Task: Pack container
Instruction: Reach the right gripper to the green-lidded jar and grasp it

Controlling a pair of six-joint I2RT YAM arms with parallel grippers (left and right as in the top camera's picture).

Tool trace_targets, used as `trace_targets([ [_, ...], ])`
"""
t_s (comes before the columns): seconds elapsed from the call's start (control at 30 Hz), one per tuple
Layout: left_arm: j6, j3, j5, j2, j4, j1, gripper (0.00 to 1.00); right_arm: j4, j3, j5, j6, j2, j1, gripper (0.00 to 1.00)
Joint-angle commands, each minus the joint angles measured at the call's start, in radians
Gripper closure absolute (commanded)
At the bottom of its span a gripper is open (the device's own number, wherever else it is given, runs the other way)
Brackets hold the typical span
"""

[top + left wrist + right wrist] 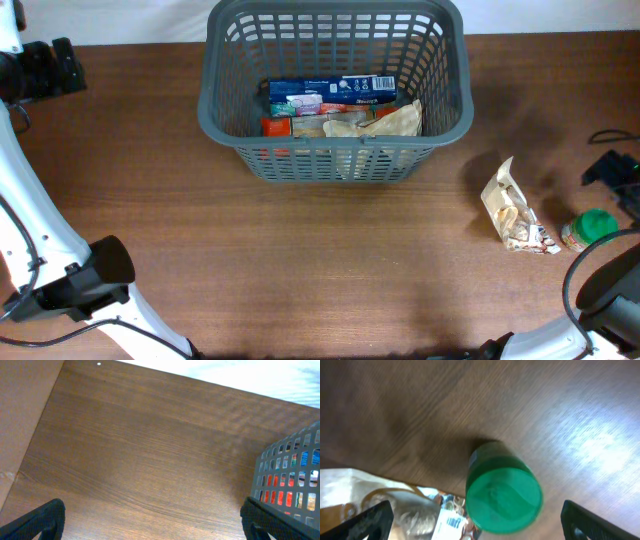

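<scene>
The container [215, 100], a dark grey slotted basket, stands at the back middle of the table. Inside it lie a blue box [330, 92], red and orange packs and a tan bag [392, 122]. Its lattice corner [285, 460] shows at the right of the left wrist view. My left gripper [62, 68] [152, 510] hangs open over bare table at the far left, well apart from the basket. At the right edge my right gripper [618, 178] [476, 510] is open, its fingers spread either side of a green-lidded jar [590, 228] [504, 492] without touching it.
A crumpled snack pouch [515, 215] [395, 500] lies just left of the jar. Both white arms run along the front corners of the table. A black cable [610, 135] lies at the right edge.
</scene>
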Motion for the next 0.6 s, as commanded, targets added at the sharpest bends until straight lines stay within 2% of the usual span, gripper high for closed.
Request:
trace_targets([
  [0.0, -0.013, -0.004, 0.000, -0.001, -0.001, 0.002, 0.01, 0.039, -0.068, -0.024, -0.009, 0.000, -0.005, 0.01],
  [0.37, -0.013, -0.004, 0.000, -0.001, -0.001, 0.002, 0.01, 0.171, -0.218, -0.055, 0.019, 0.000, -0.096, 0.01],
  [0.57, -0.013, -0.004, 0.000, -0.001, -0.001, 0.002, 0.01, 0.202, -0.237, -0.090, 0.025, 0.000, -0.105, 0.01],
])
